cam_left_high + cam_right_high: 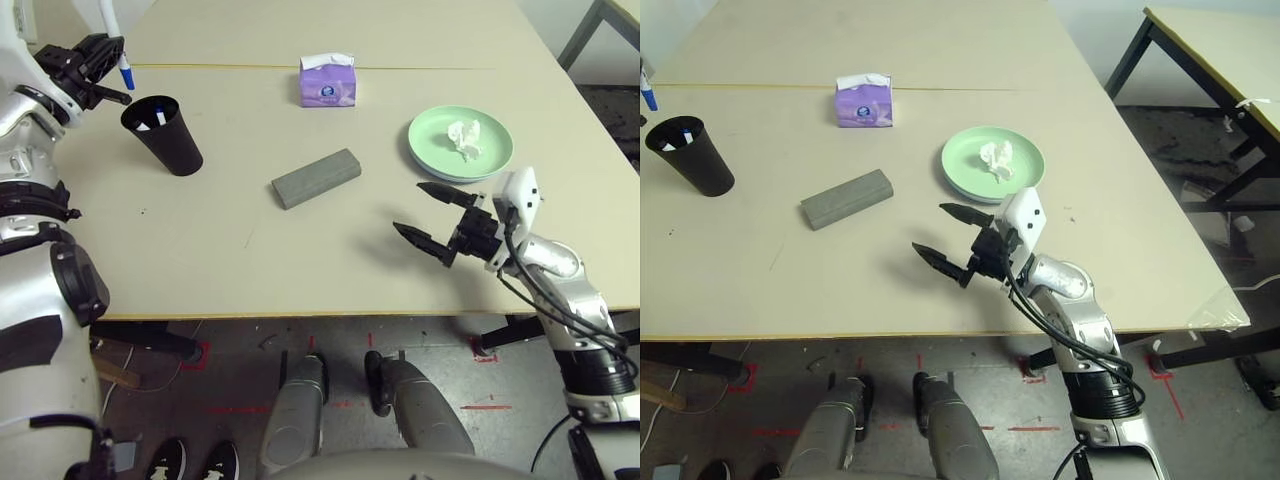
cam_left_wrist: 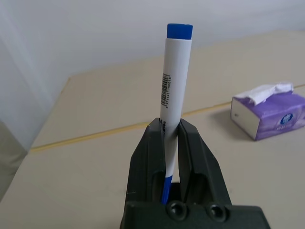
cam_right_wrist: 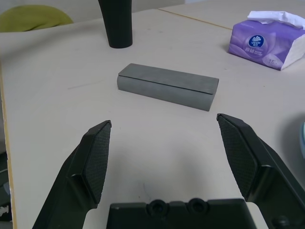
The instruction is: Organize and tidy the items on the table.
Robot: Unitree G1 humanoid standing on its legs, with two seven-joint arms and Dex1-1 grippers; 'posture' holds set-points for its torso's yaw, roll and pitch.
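Note:
My left gripper (image 1: 122, 70) is raised at the far left of the table (image 1: 250, 250), shut on a white marker (image 2: 176, 81) with blue ends, just behind a black cup (image 1: 162, 135). Another marker (image 1: 158, 122) stands inside that cup. The grey glasses case (image 1: 316, 178) lies closed mid-table. At the right a green plate (image 1: 430, 135) rests on a pale blue plate (image 1: 440, 176) and holds the crumpled white tissue (image 1: 465, 137). My right gripper (image 1: 408, 207) hovers open in front of the plates, its fingers pointing toward the case (image 3: 167, 86) with nothing between them.
A purple tissue box (image 1: 327, 82) stands at the back centre beside the yellowish seam. The table's front edge runs nearer to me than my right gripper. A second table (image 1: 1220, 60) stands off to the right across a gap.

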